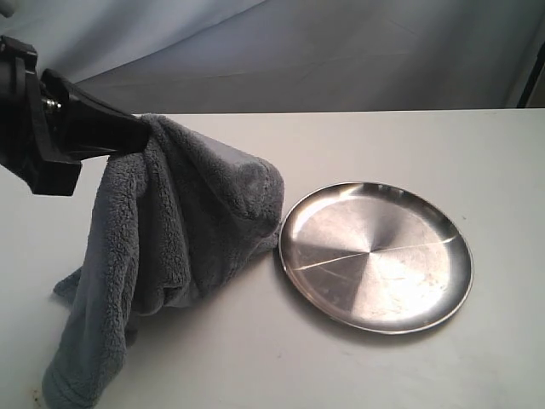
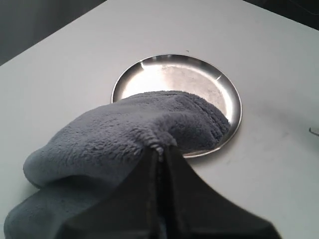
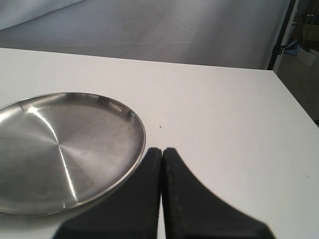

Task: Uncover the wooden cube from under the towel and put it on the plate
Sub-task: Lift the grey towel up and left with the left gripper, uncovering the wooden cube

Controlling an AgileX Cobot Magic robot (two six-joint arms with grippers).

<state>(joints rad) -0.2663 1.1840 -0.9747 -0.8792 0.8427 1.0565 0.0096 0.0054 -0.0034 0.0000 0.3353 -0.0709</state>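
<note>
My left gripper is shut on a fold of the grey-blue towel and holds it lifted above the table at the left; the cloth hangs down in a tent shape to the tabletop. In the left wrist view the towel bunches at the gripper and overlaps the near side of the plate. The shiny round plate lies empty to the right of the towel. The wooden cube is hidden. My right gripper is shut on nothing, held well above the table; it does not show in the exterior view.
The white table runs back to a grey backdrop cloth. Its right edge shows in the right wrist view, with dark floor and a stand beyond.
</note>
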